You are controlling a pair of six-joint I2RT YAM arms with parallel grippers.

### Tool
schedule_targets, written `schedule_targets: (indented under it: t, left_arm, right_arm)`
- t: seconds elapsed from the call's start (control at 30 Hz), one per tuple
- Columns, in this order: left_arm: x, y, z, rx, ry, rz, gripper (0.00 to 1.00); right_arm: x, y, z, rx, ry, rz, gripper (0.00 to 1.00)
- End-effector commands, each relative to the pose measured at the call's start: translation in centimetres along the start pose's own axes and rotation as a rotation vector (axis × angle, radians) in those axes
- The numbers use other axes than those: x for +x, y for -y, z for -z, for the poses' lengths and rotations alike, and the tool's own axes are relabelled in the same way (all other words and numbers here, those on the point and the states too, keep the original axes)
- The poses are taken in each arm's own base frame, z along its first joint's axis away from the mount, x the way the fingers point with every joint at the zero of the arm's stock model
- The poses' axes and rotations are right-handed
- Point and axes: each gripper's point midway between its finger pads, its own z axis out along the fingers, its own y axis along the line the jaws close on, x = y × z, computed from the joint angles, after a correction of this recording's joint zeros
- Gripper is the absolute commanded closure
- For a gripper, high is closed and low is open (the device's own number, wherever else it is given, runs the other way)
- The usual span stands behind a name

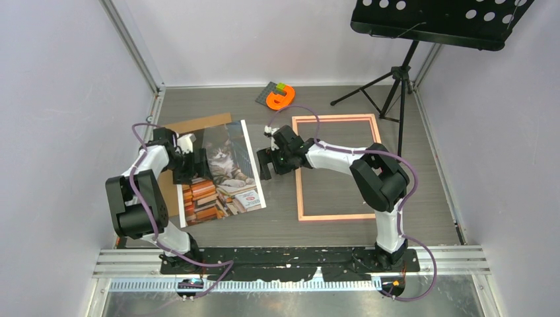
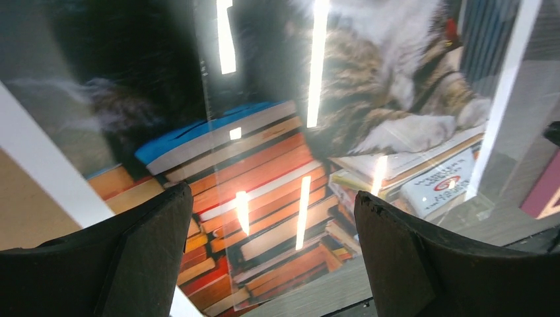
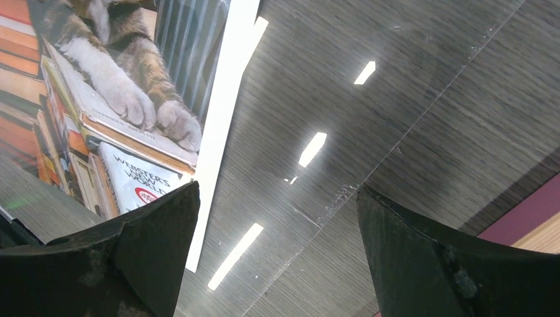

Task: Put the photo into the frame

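Note:
The photo [image 1: 228,168], a cat on stacked books with a white border, lies flat left of centre, partly over a brown backing board [image 1: 198,124]. The pink frame [image 1: 298,185] lies flat to its right. My left gripper [image 1: 188,164] is open and empty, low over the photo's left part; the printed books [image 2: 264,165] show between its fingers [image 2: 148,257]. My right gripper [image 1: 266,165] is open and empty over the gap between photo and frame. There the photo's right edge [image 3: 218,119] and a clear glossy sheet [image 3: 317,99] show, with the frame [image 3: 528,218] at lower right.
An orange piece and a green brick on a small grey plate [image 1: 279,96] sit at the back. A music stand's tripod [image 1: 396,86] stands at the back right, one leg near the frame's far corner. Walls close in both sides.

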Motion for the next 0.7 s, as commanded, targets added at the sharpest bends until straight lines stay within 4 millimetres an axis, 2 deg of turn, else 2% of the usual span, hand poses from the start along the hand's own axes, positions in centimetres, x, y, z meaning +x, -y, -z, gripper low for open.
schedule_targets:
  t: [0.0,0.17,0.37,0.67]
  left_arm:
    - [0.1,-1.7,1.3,-0.115,0.002,-0.014,0.09]
    - [0.3,-1.9,1.4,-0.121,-0.037,-0.014,0.09]
    - [1.0,-0.7,0.3,-0.012,-0.139,-0.001,0.09]
    - [0.6,0.0,-0.6,0.049,-0.157,-0.008,0.1]
  right_arm:
    - [0.9,1.1,0.9,0.064,-0.018,0.012,0.05]
    - [1.2,1.1,0.7,0.061,-0.026,0.011,0.05]
    - [1.7,0.6,0.1,0.032,-0.043,-0.002,0.05]
    - [2.1,0.4,-0.1,0.016,-0.054,-0.022,0.05]
